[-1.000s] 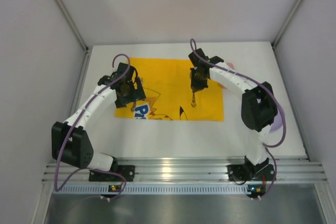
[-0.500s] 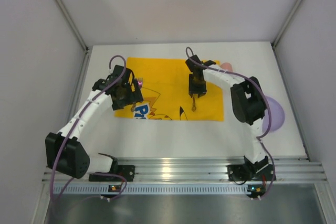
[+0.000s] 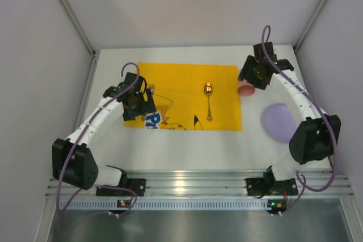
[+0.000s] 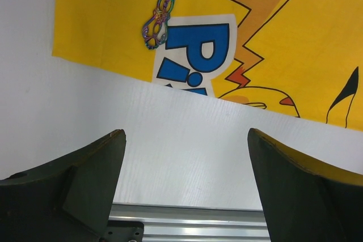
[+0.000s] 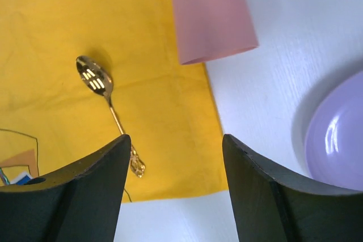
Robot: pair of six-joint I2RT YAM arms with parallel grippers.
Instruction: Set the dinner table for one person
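Your left jaws are wide open and empty over the cloth's [image 3: 181, 83] near-left corner, by the fork [image 4: 161, 15]. Your right jaws are parted, holding nothing, near the cup [image 3: 245, 89]. The surface [image 3: 187, 140] lies under both arms, bearing cloth, spoon [image 3: 209, 100] and plate [image 3: 278, 122]

- A yellow rectangular cloth with a cartoon print [image 4: 102, 15] carries a big blue capital "P" [image 4: 195, 49], outlined black on a white patch.
- A second blue letter [image 4: 193, 87] follows, an "i".

Gold spoon [image 5: 99, 86] lies on yellow cloth [image 5: 51, 38], pink cup [image 5: 210, 15] at its edge, lilac plate [image 5: 337, 140] nearby.
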